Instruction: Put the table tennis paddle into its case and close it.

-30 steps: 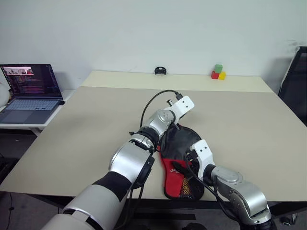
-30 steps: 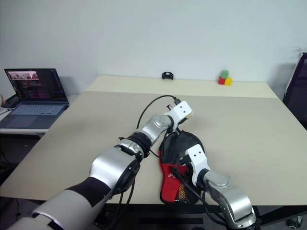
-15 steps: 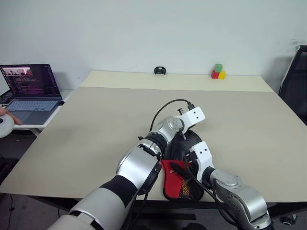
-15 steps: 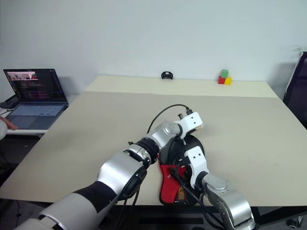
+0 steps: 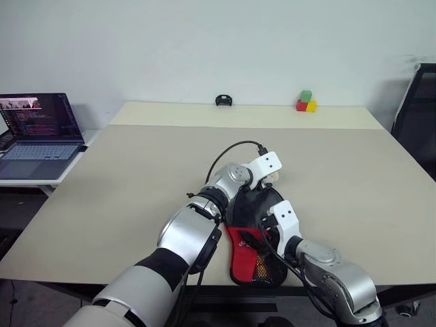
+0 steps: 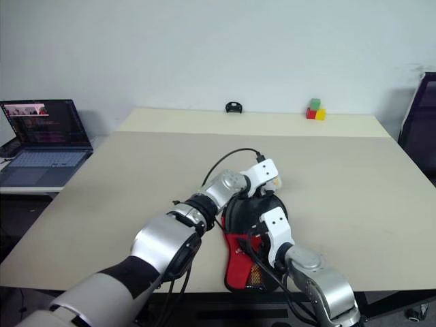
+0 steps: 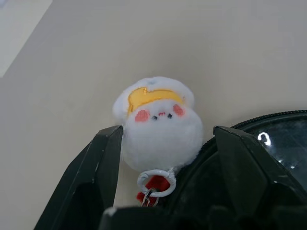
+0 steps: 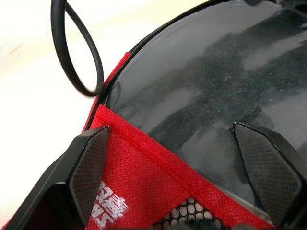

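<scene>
The left gripper (image 7: 163, 143) is standing spread around the plush charm (image 7: 158, 127) at the case's (image 6: 253, 225) twelve o'clock; the right gripper (image 8: 187, 158) is hovering released.

Judgement: clear the charm before retreating.

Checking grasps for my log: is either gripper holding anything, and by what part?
Nothing held. Left gripper stands open around the plush charm; right gripper is open over the case.

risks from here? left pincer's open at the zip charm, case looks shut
1. The plush charm sits between the open left pincer fingers, touching one; pulling back might snag it and drag the case.
2. The case's red end hangs near the table front edge; a tug could slide it off.
</scene>
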`<state>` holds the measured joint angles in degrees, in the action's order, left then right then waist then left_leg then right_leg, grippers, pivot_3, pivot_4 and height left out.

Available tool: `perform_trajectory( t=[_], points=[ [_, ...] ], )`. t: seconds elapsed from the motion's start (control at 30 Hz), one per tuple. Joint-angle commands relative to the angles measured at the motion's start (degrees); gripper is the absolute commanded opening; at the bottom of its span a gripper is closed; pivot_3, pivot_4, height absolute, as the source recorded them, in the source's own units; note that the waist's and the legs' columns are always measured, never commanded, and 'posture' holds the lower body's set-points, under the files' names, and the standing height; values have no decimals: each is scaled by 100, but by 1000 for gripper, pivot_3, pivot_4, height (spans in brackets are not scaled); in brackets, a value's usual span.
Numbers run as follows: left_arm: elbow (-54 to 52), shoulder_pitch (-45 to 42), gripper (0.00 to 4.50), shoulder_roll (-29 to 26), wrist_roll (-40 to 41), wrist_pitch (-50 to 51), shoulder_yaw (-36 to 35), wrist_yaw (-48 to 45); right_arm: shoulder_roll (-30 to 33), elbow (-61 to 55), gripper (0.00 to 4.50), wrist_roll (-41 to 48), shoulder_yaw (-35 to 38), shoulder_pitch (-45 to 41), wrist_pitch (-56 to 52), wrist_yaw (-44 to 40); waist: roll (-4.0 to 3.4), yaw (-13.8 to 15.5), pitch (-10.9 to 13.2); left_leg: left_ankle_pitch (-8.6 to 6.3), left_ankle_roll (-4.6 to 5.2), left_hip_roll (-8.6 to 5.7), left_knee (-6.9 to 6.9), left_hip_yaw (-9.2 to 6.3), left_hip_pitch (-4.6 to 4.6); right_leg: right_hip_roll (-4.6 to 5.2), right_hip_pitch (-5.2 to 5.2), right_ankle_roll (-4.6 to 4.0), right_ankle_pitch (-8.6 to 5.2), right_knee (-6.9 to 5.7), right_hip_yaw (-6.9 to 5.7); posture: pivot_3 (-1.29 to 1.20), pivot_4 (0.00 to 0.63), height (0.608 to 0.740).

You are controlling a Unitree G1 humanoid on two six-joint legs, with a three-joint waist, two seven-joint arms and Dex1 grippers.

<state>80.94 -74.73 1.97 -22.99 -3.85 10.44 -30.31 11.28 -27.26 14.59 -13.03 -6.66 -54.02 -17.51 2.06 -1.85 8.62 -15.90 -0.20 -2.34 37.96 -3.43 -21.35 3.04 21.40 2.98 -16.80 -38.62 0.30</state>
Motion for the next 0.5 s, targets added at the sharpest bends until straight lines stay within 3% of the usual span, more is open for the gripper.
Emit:
perform_trajectory(
  t=[0.03,0.27,0.4,0.5],
  points=[
    [-277,-244,3254,-199,200,-342,-180,-132,77,899,4500,30,-238,149,-545,-86,1,-5,1,0,0,1,0,1,5,0,-3,1,0,0,1,0,150,740],
    [-690,-95,3254,-1177,750,-1289,-523,-1115,231,1103,4500,88,22,-75,-432,-288,1,-21,3,1,-1,11,-7,18,47,-5,-22,4,-2,-12,18,0,150,740],
    [-1079,390,3254,-1730,1169,-1364,-748,-1759,361,1024,4500,193,228,-112,-448,-411,0,-9,2,1,-2,7,-5,19,51,-1,-19,4,-2,-2,19,0,150,740],
    [-1881,1005,3254,-1974,1773,-1115,-950,-2740,501,799,4500,366,386,-126,-486,-559,-3,3,5,0,-2,7,-8,17,44,1,-20,-5,3,-4,32,0,150,740]
  ],
)
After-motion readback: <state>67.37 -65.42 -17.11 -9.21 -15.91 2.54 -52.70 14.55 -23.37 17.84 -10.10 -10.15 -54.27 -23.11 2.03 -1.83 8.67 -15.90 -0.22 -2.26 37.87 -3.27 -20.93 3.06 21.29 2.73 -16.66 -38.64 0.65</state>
